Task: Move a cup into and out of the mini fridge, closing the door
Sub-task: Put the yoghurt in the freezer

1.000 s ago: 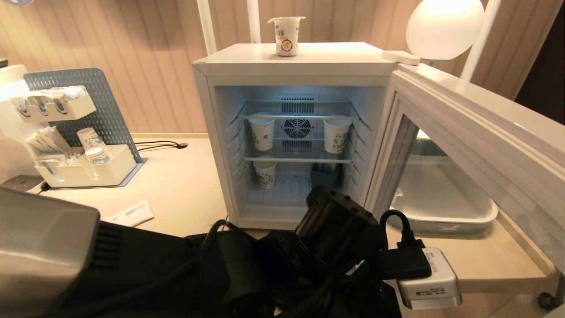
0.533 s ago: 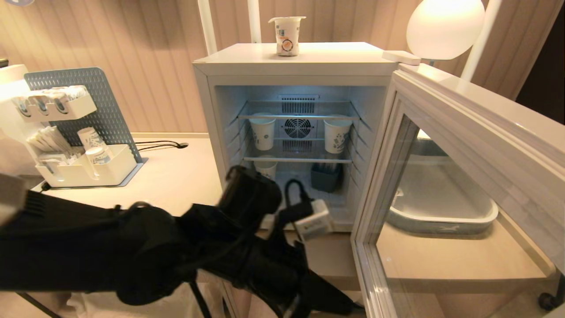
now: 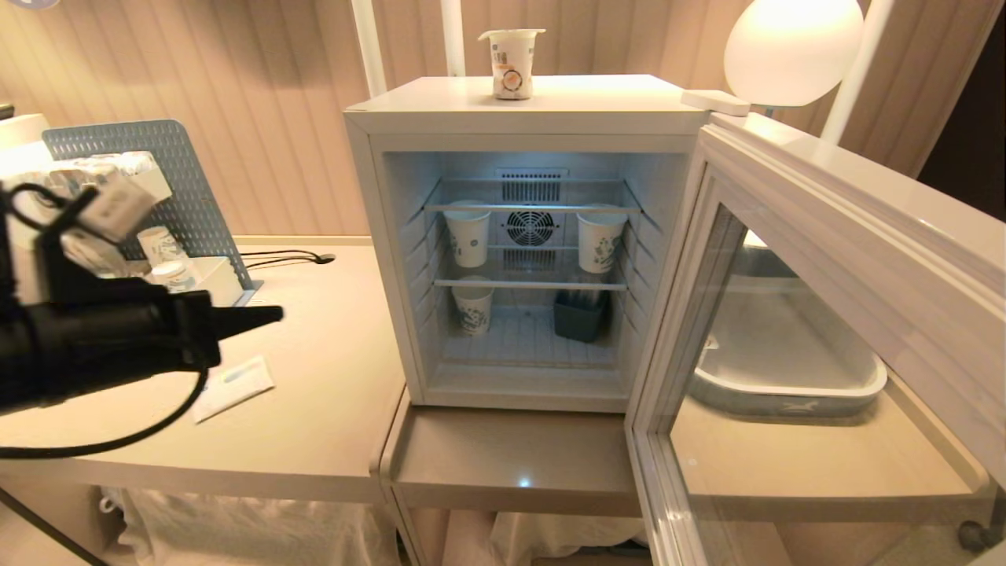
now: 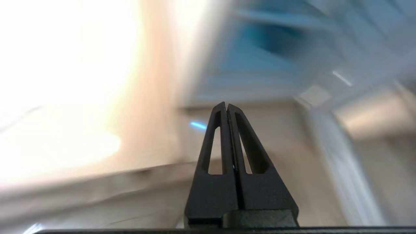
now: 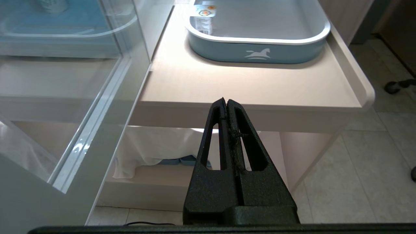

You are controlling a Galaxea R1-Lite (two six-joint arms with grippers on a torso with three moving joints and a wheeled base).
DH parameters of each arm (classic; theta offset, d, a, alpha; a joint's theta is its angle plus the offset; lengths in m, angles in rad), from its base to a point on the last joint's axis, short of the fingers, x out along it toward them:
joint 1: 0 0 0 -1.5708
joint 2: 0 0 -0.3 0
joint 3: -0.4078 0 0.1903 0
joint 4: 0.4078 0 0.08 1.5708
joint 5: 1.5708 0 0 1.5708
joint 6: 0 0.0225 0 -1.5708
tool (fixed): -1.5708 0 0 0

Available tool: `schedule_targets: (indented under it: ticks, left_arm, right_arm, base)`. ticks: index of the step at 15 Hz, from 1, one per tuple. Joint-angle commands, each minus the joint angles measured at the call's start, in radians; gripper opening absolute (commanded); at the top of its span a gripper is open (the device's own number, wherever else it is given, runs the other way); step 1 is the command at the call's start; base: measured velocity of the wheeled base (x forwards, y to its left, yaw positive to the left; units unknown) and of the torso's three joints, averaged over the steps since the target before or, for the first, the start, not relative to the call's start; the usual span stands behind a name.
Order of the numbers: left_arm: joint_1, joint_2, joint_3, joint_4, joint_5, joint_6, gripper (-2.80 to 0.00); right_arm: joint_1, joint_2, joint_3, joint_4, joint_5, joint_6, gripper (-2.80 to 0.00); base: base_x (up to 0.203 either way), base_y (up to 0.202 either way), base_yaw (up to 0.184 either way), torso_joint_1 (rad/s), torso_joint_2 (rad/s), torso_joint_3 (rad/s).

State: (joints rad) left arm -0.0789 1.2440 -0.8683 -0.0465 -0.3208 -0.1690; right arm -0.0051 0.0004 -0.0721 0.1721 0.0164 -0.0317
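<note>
Cup (image 3: 511,63) at twelve o'clock atop mini fridge (image 3: 503,118), door (image 3: 825,314) swung wide at three, my left gripper (image 3: 271,315) clenched empty at nine, right gripper (image 5: 226,101) clenched too

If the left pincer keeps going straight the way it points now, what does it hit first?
Probably the mini fridge: the shut left pincer points level toward its left outer wall, with nothing between over the table. Depth is uncertain.
</note>
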Motion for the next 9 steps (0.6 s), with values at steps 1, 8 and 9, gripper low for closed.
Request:
schedule_targets:
  ticks: [1,8,9]
  left_arm:
    - [0.156,-0.245,0.004,0.102,0.107,-0.011,-2.80]
    - [0.255,-0.700,-0.354,0.884,0.114,-0.091,-2.80]
    - [0.191,-0.732,-0.443,0.997,0.103,-0.113,-2.80]
  right_arm:
    - [0.001,0.000,0.000,0.003,0.000,-0.001,-2.80]
    - [0.001,0.000,0.000,0.001,-0.001,-0.001,-2.80]
    - [0.001,0.000,0.000,0.001,-0.001,0.001,-2.80]
  base:
    - [0.000,0.000,0.000,0.000,0.00,0.000]
    - [0.000,0.000,0.000,0.000,0.00,0.000]
    - [0.000,0.000,0.000,0.000,0.00,0.000]
